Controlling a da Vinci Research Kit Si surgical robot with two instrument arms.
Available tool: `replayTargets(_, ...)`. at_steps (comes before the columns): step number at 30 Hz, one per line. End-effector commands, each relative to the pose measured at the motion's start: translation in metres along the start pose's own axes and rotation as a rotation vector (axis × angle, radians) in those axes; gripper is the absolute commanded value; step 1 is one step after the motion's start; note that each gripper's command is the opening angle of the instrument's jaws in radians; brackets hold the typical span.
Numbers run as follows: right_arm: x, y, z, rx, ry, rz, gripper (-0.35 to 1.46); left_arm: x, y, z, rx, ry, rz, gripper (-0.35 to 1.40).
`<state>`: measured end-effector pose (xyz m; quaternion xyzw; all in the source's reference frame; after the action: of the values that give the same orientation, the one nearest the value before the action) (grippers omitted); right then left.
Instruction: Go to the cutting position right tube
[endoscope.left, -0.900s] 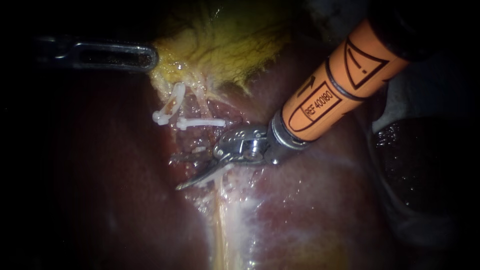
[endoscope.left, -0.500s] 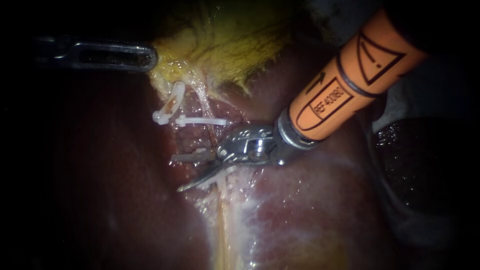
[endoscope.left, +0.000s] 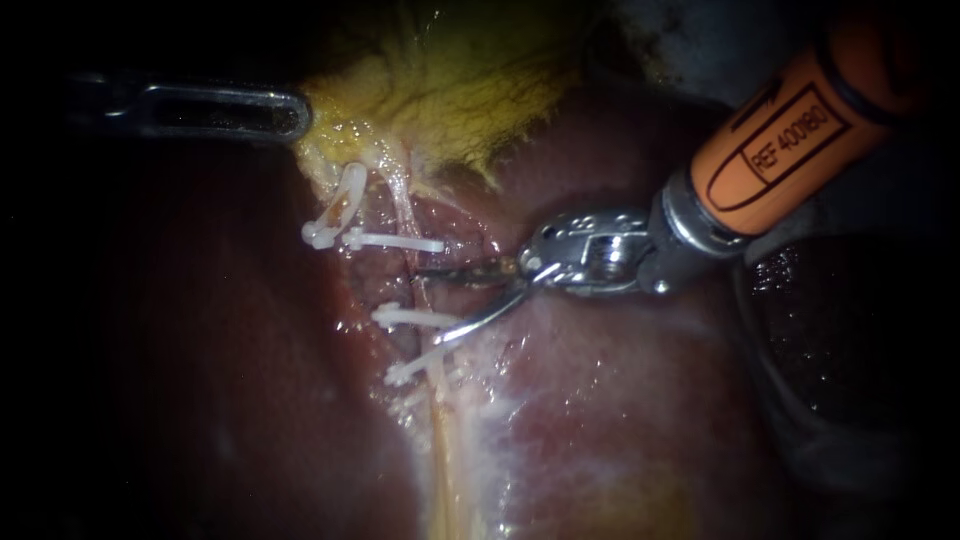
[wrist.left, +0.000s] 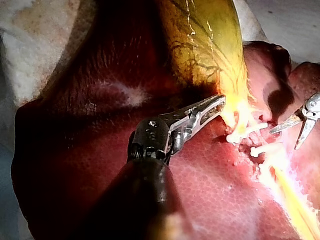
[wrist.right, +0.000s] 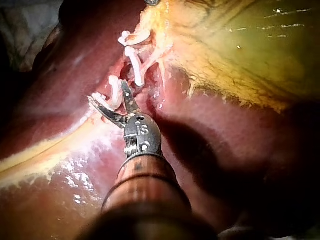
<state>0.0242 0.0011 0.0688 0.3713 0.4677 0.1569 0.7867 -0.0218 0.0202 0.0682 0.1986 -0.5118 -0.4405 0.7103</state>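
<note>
At centre frame the right instrument (endoscope.left: 432, 303) holds its blades wide astride the right tube (endoscope.left: 408, 212), between the upper clip (endoscope.left: 400, 242) and lower clips (endoscope.left: 412, 318), apparently lining up the cut, while the left instrument (endoscope.left: 303, 112), upper left, pinches the gallbladder (endoscope.left: 450, 90), likely for tension

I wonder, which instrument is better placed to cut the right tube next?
Right. The right instrument has its blades open at the right tube, between the clips; the left instrument lies up at the gallbladder, away from that stretch.
</note>
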Motion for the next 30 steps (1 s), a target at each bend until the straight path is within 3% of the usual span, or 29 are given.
replayTargets(1, -0.0003, 0.0004, 0.0, 0.001, -0.002, 0.004, 0.98, 0.0, 0.0, 0.0, 0.0, 0.0, 0.0, -0.35)
replayTargets(8, -0.002, 0.0024, 0.0011, -0.01, -0.003, 0.032, 0.98, 0.0, 0.0, -0.0001, 0.0, 0.0, 0.0, -0.35)
replayTargets(16, -0.0028, 0.0038, 0.0039, 0.034, 0.011, 0.054, 0.98, 0.0, -0.0001, -0.0001, 0.0, 0.0, 0.0, -0.35)
replayTargets(30, -0.002, 0.0045, 0.0061, 0.131, 0.114, 0.101, 0.98, 0.0, -0.0001, -0.0001, 0.0, 0.0, 0.0, -0.35)
